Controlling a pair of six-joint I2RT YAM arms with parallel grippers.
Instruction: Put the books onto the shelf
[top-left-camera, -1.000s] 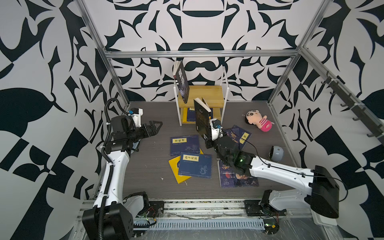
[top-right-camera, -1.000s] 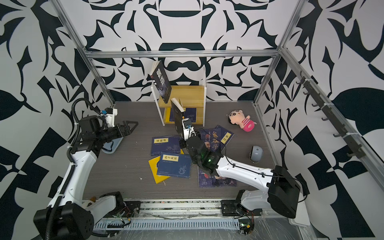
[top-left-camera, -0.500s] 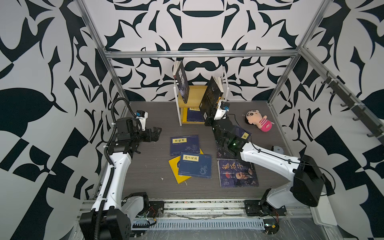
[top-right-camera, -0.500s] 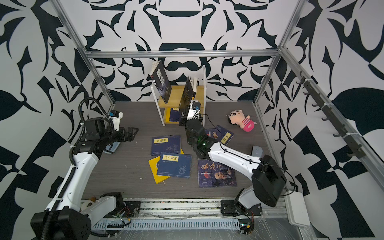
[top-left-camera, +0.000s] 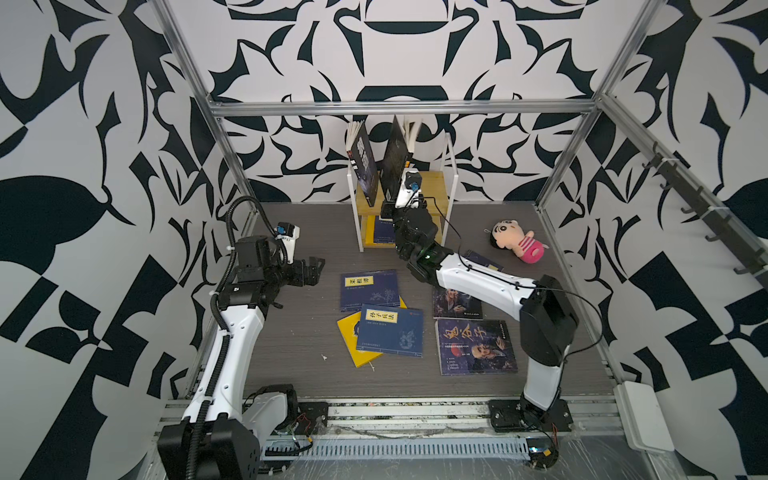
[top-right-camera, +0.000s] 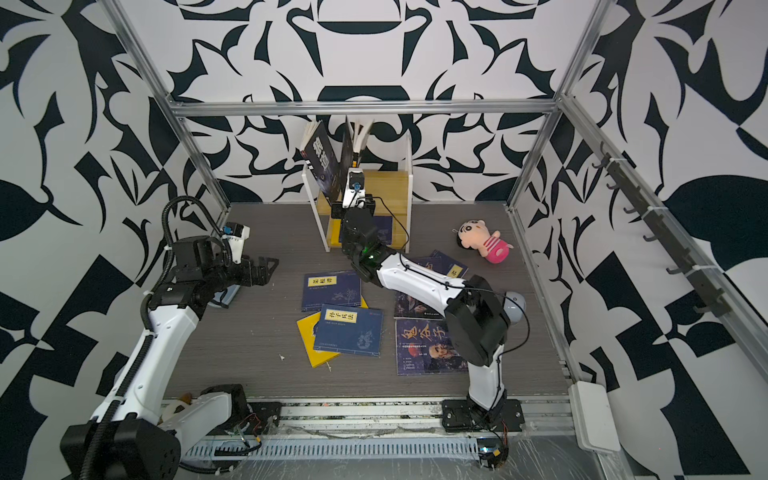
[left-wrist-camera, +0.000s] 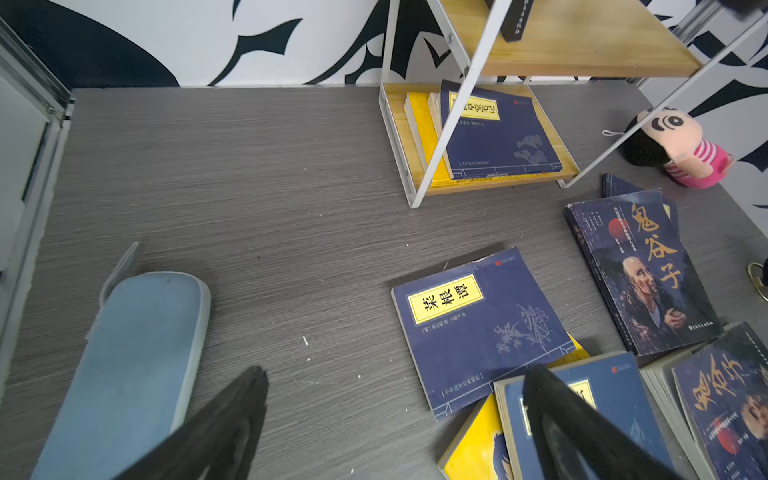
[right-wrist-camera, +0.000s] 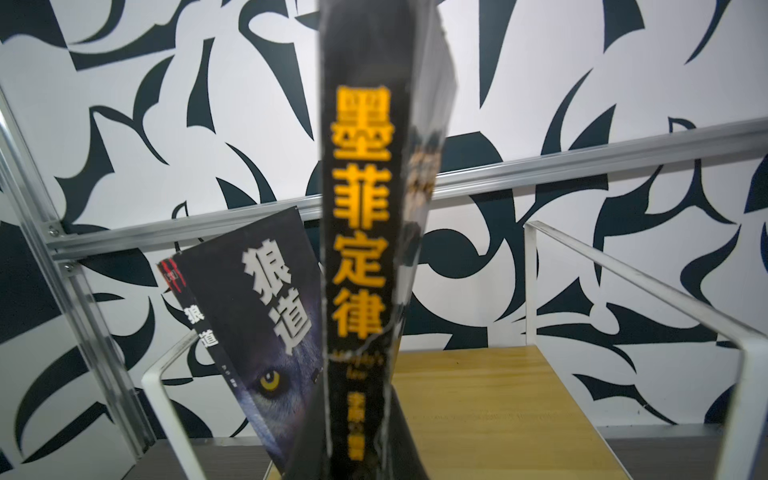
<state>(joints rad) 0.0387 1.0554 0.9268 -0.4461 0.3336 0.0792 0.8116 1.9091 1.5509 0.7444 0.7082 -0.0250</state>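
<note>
Right pincer (top-left-camera: 390, 206) clamped tight on the lower end of a black book (right-wrist-camera: 357, 249) with an orange title down its spine, held upright over the top board of the shelf (top-left-camera: 432, 187). Whether the book's foot touches the board: cannot tell. Left pincer (top-left-camera: 309, 270) spread wide, holding nothing, above the table (top-left-camera: 291, 353), well left of the shelf.

Shelf, top tier: 1 wolf-eye book (right-wrist-camera: 257, 311) standing, tilted toward the left frame, just beside the held one. Lower tier: 1 navy book (left-wrist-camera: 498, 137) with a yellow label, lying flat on a yellow book (left-wrist-camera: 422, 137).

Table, off the shelf: 2 navy books (top-left-camera: 370, 291) with yellow labels, the nearer one overlapping a yellow cover (top-left-camera: 348, 336). 2 old-man portrait books (top-left-camera: 476, 347) to their right. 1 more navy cover (top-right-camera: 444, 262) partly hidden under the right arm. Pink-striped plush doll (top-left-camera: 515, 245) lies on the table right of the shelf.
</note>
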